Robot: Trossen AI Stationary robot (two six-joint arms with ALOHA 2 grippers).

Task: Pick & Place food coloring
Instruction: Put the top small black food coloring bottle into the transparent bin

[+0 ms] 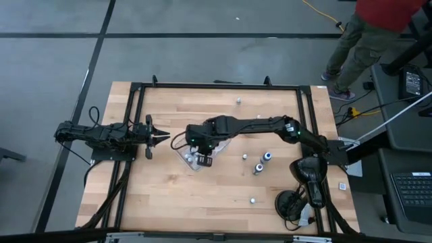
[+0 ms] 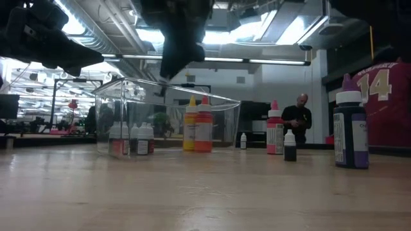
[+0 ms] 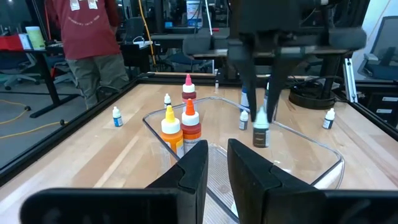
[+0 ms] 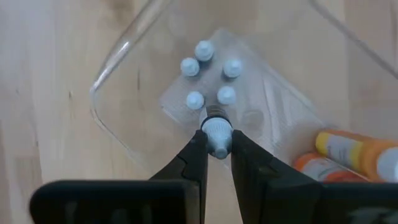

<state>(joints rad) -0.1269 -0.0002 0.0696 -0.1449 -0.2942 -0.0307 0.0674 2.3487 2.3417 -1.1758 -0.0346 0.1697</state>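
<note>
The right hand (image 4: 217, 144) hangs over the clear tray (image 4: 118, 59), its fingers pinched on the white cap of a small dark bottle (image 4: 217, 127) held upright above the tray floor. Below it five white-capped little bottles (image 4: 210, 76) stand clustered in the tray, with a yellow bottle (image 3: 170, 127) and an orange one (image 3: 191, 122) side by side nearby. More tiny bottles (image 1: 259, 167) dot the tabletop (image 1: 169, 196) to the right of the tray. The left hand (image 1: 162, 137) waits at the left, fingers closed on nothing.
</note>
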